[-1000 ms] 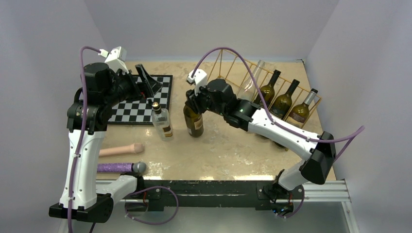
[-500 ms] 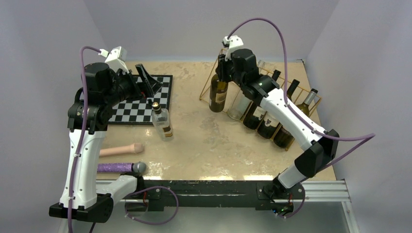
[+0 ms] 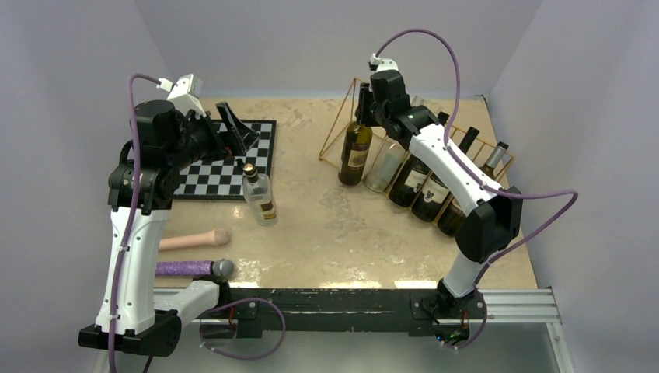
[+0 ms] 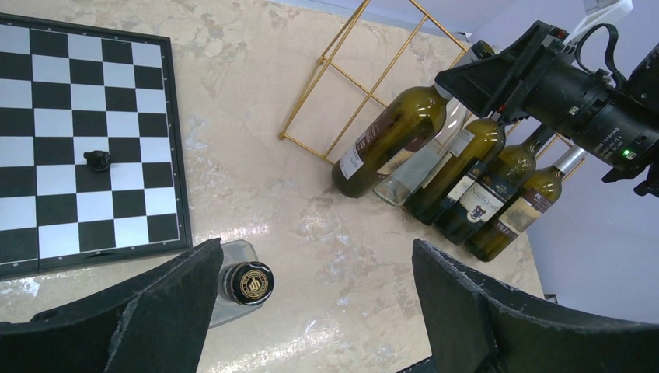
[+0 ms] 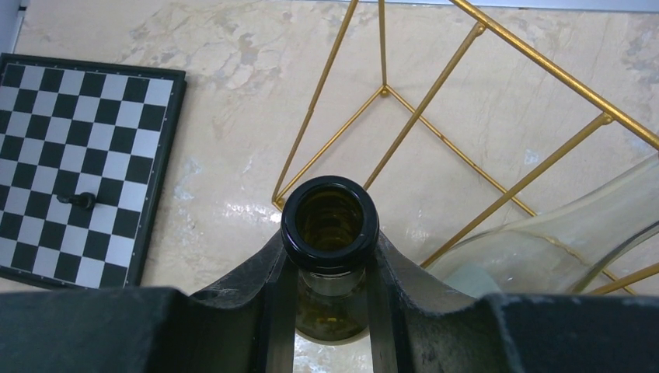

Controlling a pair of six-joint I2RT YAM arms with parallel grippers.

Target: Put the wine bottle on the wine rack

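The right gripper [image 3: 366, 107] is clamped on the neck of the wine bottle [image 3: 356, 151], which leans at the left end of the wine rack [image 5: 603, 118], just beside a clear bottle [image 3: 385, 167]. If the grip lets go before the body lies on the bars, the bottle may topple leftward or knock that neighbour. The right arm reaches far, with its wrist bent over the neck. The left gripper [image 4: 315, 268] hangs wide and empty above the chessboard [image 3: 225, 177].

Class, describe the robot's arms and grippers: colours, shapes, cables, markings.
The left arm and right arm have white links with black joints. A purple cable loops along each to a white wrist camera. The left gripper and right gripper have black, wedge-shaped fingers. A green light marks the right arm.
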